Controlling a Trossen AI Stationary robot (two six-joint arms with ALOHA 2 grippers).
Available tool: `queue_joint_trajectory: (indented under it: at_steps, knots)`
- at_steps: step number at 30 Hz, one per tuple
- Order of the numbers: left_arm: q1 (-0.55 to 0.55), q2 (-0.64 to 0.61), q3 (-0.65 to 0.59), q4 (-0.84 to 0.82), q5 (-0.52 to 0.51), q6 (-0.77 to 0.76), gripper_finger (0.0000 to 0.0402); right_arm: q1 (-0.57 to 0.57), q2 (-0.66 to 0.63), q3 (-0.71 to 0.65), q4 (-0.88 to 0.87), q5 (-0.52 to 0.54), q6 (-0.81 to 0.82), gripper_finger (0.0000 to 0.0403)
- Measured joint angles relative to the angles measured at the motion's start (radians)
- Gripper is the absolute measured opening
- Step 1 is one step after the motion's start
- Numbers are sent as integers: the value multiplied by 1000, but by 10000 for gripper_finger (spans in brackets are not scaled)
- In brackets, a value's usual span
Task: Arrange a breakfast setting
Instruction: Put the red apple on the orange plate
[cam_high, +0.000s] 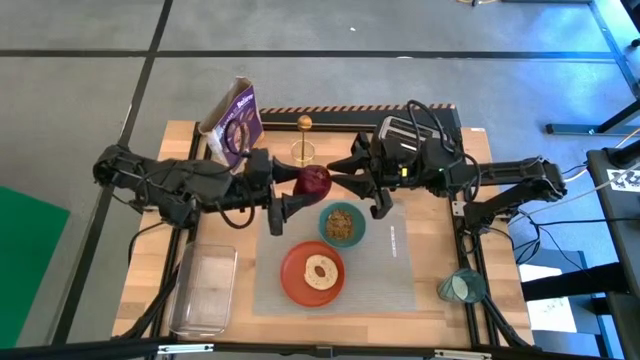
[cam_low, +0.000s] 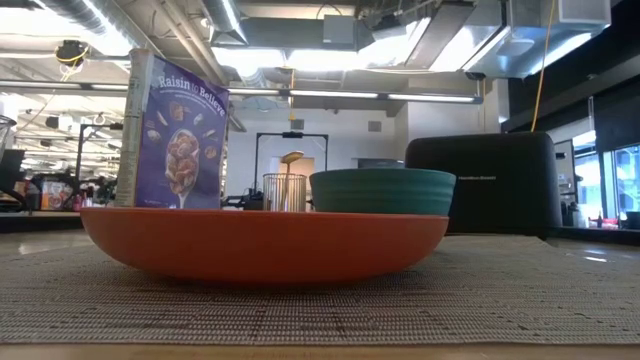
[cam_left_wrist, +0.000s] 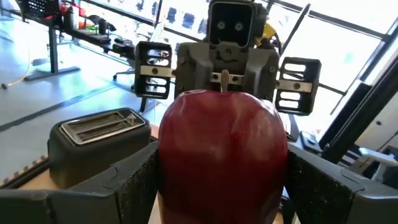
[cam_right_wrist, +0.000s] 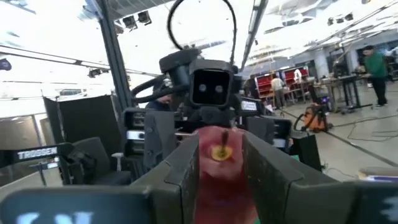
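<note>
we see both pincers up over the table, each pressing its fingers on the dark red fruit (cam_high: 314, 180): left pincer (cam_high: 290, 185), right pincer (cam_high: 345, 172), above the teal bowl (cam_high: 342, 224).

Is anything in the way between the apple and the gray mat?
Nothing visible blocks it. The left gripper holds the apple above the placemat, beside the teal bowl.
</note>
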Motion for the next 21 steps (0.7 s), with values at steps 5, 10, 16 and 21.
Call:
queue_joint_trajectory:
  at_steps: [5,10,16,21]
  knots:
    - [20,9,-1,-5,39,8,292,0,15,1,1,-6,-2,111]
    - [32,15,-1,-5,70,26,292,0,34,2,23,-3,4,110]
    - [33,20,-1,-2,70,38,292,0,44,2,24,23,5,79]
    - [33,20,-1,15,57,54,292,0,43,2,33,32,-13,17]
